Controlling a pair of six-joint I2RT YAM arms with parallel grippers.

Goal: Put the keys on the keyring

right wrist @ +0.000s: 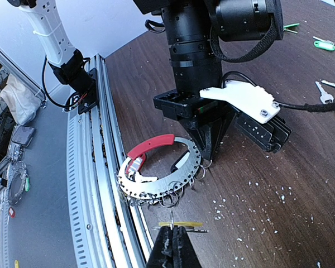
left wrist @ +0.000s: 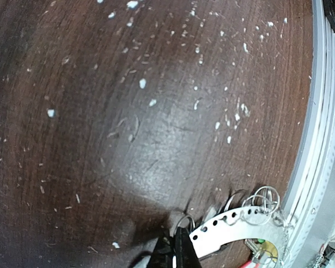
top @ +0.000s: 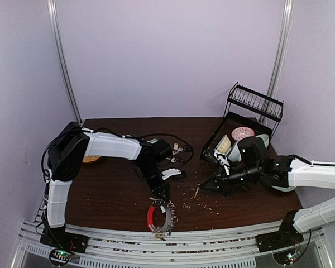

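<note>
right gripper (right wrist: 172, 231) clamped on yellow-tagged key (right wrist: 181, 224) | left gripper (right wrist: 207, 161) closed beside keyring (right wrist: 152, 146)

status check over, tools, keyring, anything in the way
Left tool shut, tips down at the keyring rim. Right tool shut on a yellow-tagged key, short of the ring. Left tool crowds the ring's far rim.

desk (top: 111, 195): dark wood, pale crumbs (top: 204, 205) | keyring (top: 151, 216): red arc plus silver part, near front edge | left gripper (top: 164, 197): closed, tip just behind keyring | right gripper (top: 203, 186): closed on small yellowish key (top: 196, 191) | rack (top: 251, 106): back right
</note>
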